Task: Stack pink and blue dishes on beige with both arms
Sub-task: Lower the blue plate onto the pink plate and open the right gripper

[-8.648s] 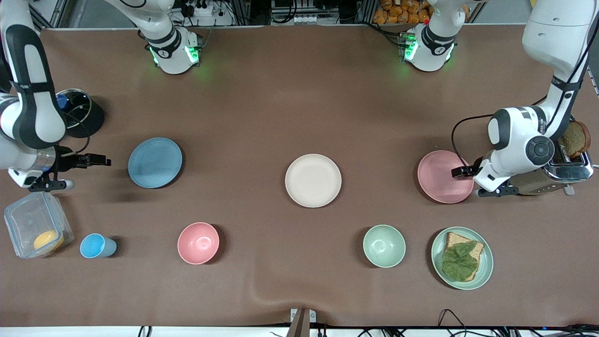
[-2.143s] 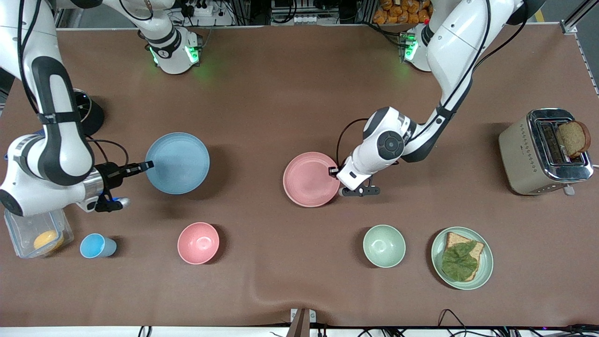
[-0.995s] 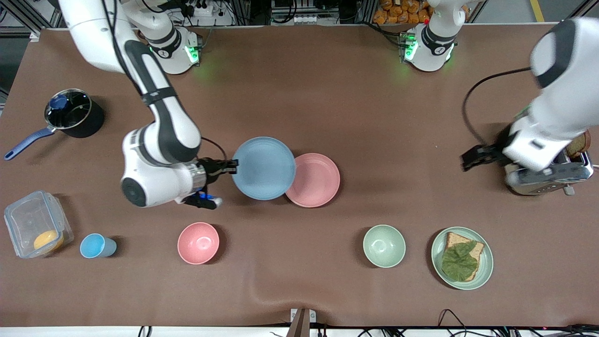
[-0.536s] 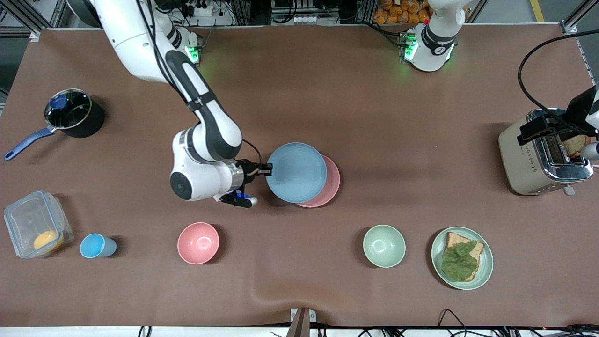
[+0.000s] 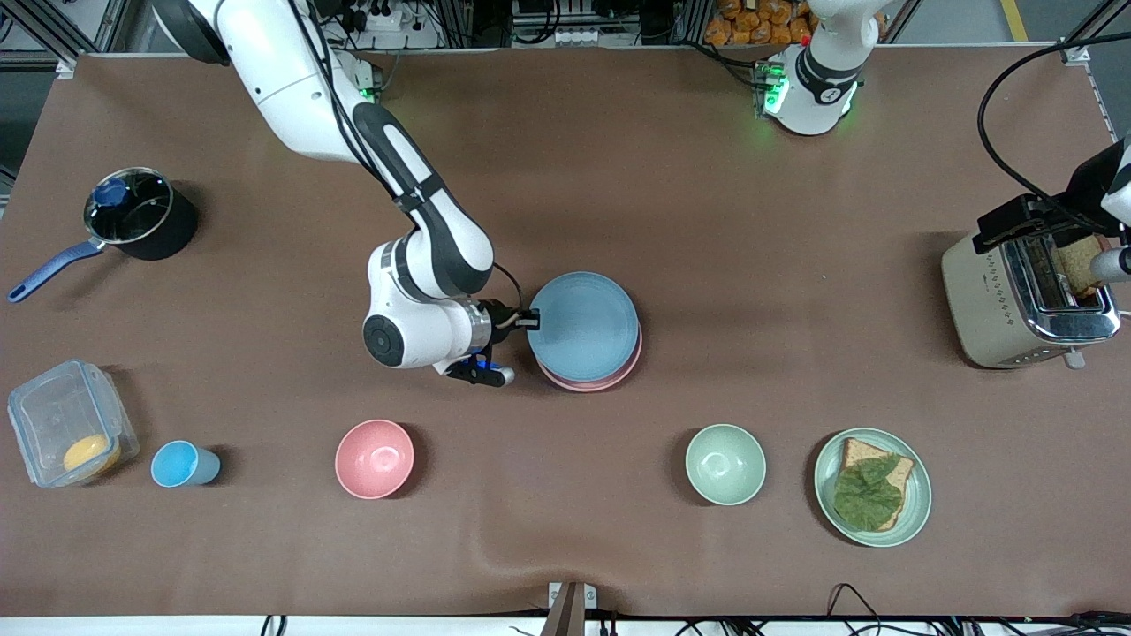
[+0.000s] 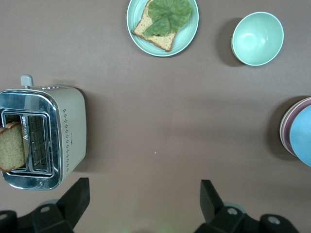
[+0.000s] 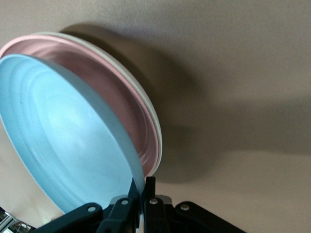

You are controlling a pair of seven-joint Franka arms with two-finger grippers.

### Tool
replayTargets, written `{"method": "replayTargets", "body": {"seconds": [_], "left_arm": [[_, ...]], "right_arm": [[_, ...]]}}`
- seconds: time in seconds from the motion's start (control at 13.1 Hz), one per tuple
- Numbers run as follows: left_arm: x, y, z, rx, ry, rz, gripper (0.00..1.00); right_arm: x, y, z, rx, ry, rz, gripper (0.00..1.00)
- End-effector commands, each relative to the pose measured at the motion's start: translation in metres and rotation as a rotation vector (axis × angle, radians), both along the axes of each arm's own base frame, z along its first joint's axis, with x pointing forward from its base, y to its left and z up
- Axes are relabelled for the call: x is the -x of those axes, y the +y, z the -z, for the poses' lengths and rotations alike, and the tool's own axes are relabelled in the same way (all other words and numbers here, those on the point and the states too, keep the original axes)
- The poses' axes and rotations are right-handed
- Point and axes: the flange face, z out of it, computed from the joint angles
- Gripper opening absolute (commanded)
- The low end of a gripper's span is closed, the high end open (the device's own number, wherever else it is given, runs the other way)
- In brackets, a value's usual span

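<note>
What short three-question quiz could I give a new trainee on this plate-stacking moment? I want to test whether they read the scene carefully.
1. True or false: the blue plate lies flat and released on the pink plate.
2. Which claw grips the blue plate's rim? A) left claw B) right claw
3. Fill in: the open left claw hangs over the ____.

Key:
1. False; it is tilted and clamped over the pink plate.
2. B
3. toaster

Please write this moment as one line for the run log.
right hand: shut on blue plate rim, over pink plate | beige plate: under pink | left hand: open, above toaster, waits
</note>
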Motion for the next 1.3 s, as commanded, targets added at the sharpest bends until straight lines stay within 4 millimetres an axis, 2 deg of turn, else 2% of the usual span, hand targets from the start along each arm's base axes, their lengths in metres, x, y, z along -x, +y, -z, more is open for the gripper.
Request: {"method": "replayTargets", "body": {"seconds": [0.0,0.23,0.31,0.38,0.54,0.69,0.77,0.92,0.99,1.15,1.22], "left_arm": [[0.012,0.002,-0.016,0.006,0.004,-0.002,1.0],[0.019,0.002,-0.027,-0.002,-0.012,-0.005,1.0],[0.019,0.002,-0.027,-0.002,-0.013,-0.005,1.0],[0.02,-0.004,-0.025,-0.002,-0.002,0.003,1.0],[0.021,-0.007,-0.025,-0.003,0.004,-0.006,1.0],[0.021,-0.001,-0.025,-0.002,0.003,-0.009,1.0],[0.022,0.001,-0.026,-0.002,0.003,-0.007,1.0],[0.022,0.006,-0.024,-0.002,0.009,-0.012,1.0],[0.022,0.006,-0.023,-0.004,0.017,-0.012,1.0],[0.022,0.004,-0.017,-0.002,0.041,-0.006,1.0],[0.021,0.005,-0.015,0.001,0.046,-0.006,1.0]], "right_arm": [[-0.002,0.008,0.005,-0.012,-0.006,0.031,0.0],[-0.002,0.012,0.005,-0.014,-0.011,0.028,0.0],[-0.003,0.012,0.006,-0.014,-0.011,0.028,0.57],[-0.002,0.014,0.005,-0.014,-0.012,0.025,1.0],[-0.003,0.012,0.003,-0.016,-0.013,0.026,1.0],[-0.016,0.009,-0.015,-0.033,-0.045,0.028,1.0],[-0.025,-0.002,-0.023,-0.035,-0.052,0.041,1.0],[-0.04,-0.037,-0.029,-0.04,-0.015,0.051,1.0],[-0.051,-0.062,-0.039,-0.048,0.008,0.059,1.0],[-0.07,-0.118,-0.063,-0.018,0.034,0.025,1.0],[-0.079,-0.154,-0.073,0.033,0.047,-0.003,1.0]]}}
